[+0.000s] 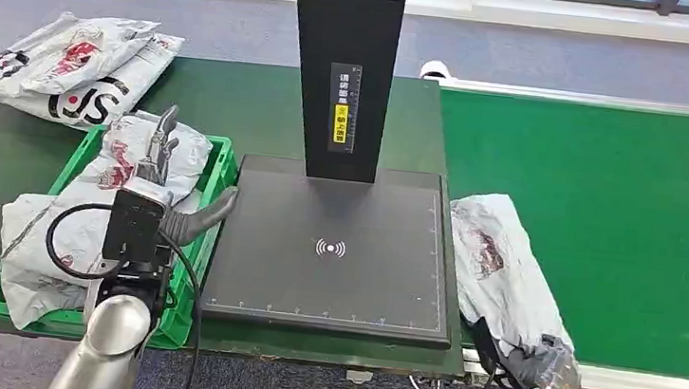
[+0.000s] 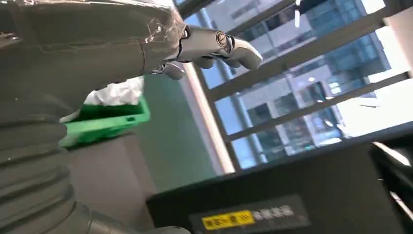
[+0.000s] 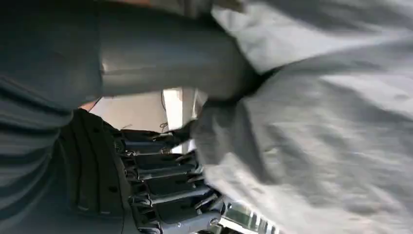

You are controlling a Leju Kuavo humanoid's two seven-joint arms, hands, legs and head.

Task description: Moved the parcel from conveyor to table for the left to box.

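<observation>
loose bags (image 1: 72, 68): pile of grey mailers w/ red+black print at ~10 o'clock, lying on the dark green table (image 1: 226, 97), just past the bin

green bin (image 1: 220, 159): ~8 o'clock on the table, stuffed w/ grey bags (image 1: 41, 232) that spill over its near rim

left hand (image 1: 165, 191): hovering over the bin's right side, fingers apart and pointing away from the robot, thumb sticking out toward the scanner, holding nothing (wrist cam agrees, fingertips (image 2: 243, 51) hang in free air against the windows)

scanner pad (image 1: 335, 251): flat black plate dead center, touching the bin's right edge, white wireless symbol in the middle, black post (image 1: 344, 61) rising at 12 o'clock w/ a yellow label

parcel (image 1: 501, 267): grey mailer, red print, ~4 o'clock, lying along the conveyor's left edge just beside the pad, near end hanging off toward the robot

right hand (image 1: 543, 371): at ~5 o'clock on the parcel's near end, gripping it; wrist cam has thumb on one side of the grey plastic (image 3: 316, 122), dark fingers (image 3: 165, 185) on the other

conveyor (image 1: 625, 212): bright green belt, 2 to 4 o'clock
</observation>
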